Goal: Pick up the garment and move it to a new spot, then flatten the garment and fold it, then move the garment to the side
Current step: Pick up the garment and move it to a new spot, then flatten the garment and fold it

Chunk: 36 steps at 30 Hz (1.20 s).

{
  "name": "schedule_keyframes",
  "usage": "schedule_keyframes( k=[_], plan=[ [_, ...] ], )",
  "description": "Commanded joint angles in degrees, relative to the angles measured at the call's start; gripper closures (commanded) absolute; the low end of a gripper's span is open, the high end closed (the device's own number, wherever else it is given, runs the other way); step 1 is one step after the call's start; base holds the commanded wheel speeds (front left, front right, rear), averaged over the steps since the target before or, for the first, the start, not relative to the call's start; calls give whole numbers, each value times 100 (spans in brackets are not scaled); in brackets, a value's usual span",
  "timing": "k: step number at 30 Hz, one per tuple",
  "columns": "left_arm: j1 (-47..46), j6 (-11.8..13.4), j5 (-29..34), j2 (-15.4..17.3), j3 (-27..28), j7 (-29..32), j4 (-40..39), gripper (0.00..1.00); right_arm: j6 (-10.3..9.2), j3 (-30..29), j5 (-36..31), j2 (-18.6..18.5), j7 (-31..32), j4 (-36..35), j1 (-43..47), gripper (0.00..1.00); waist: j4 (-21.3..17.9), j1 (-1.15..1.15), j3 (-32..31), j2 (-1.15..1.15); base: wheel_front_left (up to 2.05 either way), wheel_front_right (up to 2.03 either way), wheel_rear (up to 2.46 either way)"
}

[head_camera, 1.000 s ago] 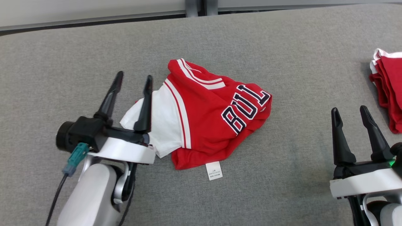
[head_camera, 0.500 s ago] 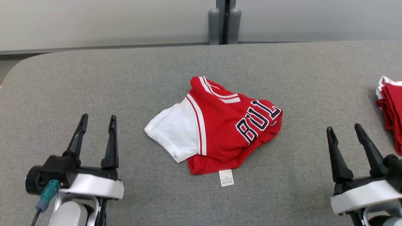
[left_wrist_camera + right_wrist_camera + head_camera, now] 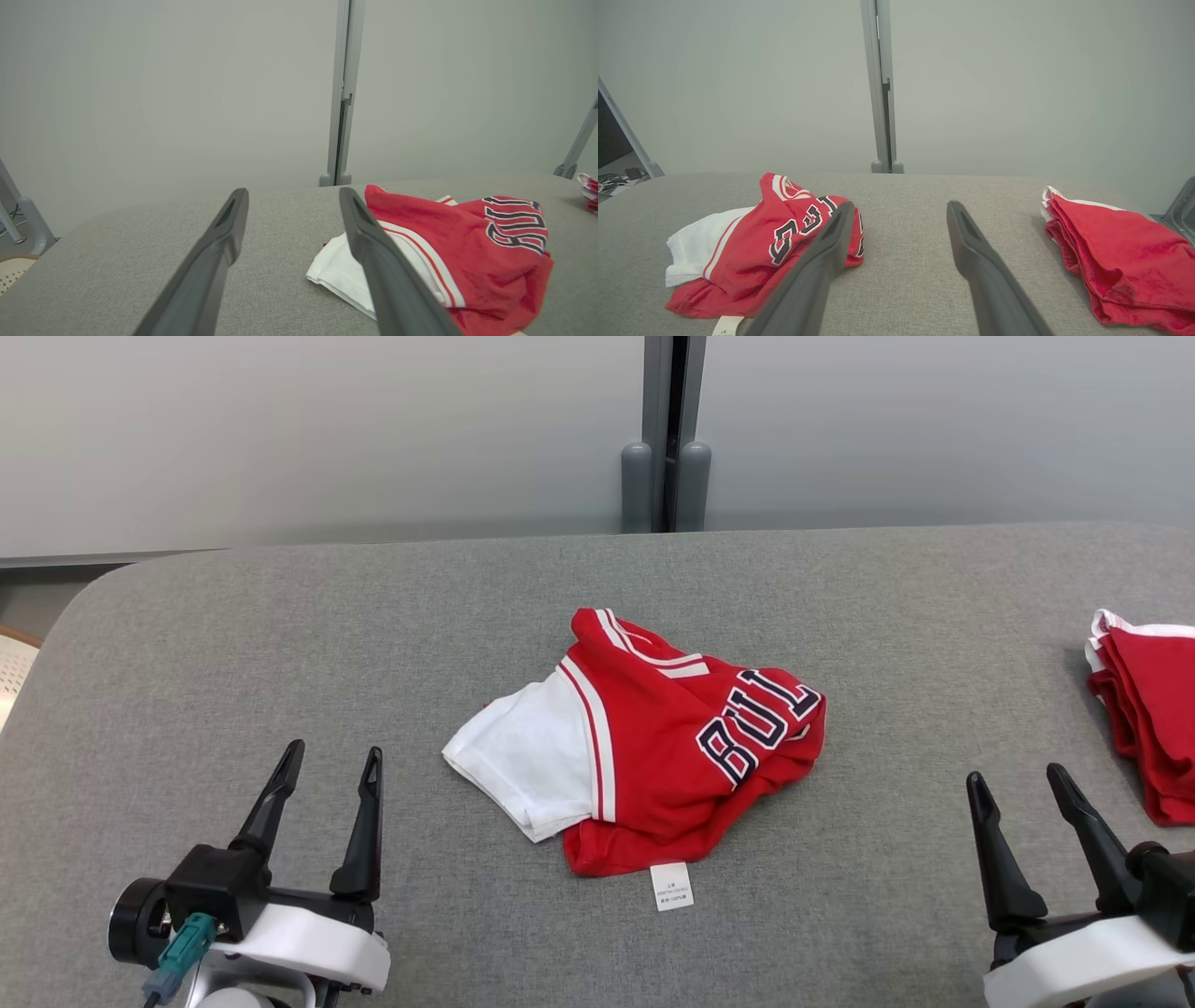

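In the head view, the crumpled red-and-white garment (image 3: 653, 747) is seen at the centre of the frame on the grey table (image 3: 280, 635), touched by neither arm. The left gripper (image 3: 334, 751) at lower left and the right gripper (image 3: 1016, 775) at lower right are both spread wide and empty, well apart from it. A second red pile (image 3: 1144, 728) at the right edge could be taken by mistake.

In the left wrist view, the garment is found at lower right, off the line of the fingers; a straight reach would likely close on bare table.

In the right wrist view, the garment is placed at lower left and the pile at lower right. Several bunched layers could be pinched together, so flattening would be hindered.
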Motion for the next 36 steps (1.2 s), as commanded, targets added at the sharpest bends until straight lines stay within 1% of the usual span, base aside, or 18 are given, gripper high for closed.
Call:
schedule_keyframes(
  k=[1,9,18,23,26,30,34,36],
  plan=[
    [41,27,28,28,2,21,-48,0,-1,-17,-35,16,42,-40,65,0,17,0,-10,0,0,0,0],
    [1,95,13,71,0,57,-113,0,-1,-43,-22,54,57,-97,51,0,81,0,8,0,0,0,0],
    [-22,116,-31,60,-26,40,-123,0,-1,-39,-9,66,57,-98,44,0,109,0,38,0,0,0,0],
    [-124,113,-30,52,-55,23,-143,0,0,148,-8,3,104,-60,-48,0,166,0,117,0,0,0,0],
    [-231,111,-15,35,-73,5,-180,0,0,474,7,-77,177,31,-149,0,227,0,240,0,0,0,0],
    [-429,70,32,-32,-154,-20,-228,0,-1,1338,105,-287,293,372,-405,0,384,0,494,0,0,0,0],
    [-678,17,59,-125,-242,-73,-217,0,-1,2145,216,-461,376,902,-777,0,602,0,791,0,0,0,0],
    [-791,-10,76,-193,-278,-99,-176,0,-1,2293,218,-511,365,1196,-964,0,708,0,913,0,0,0,0]
  ],
)
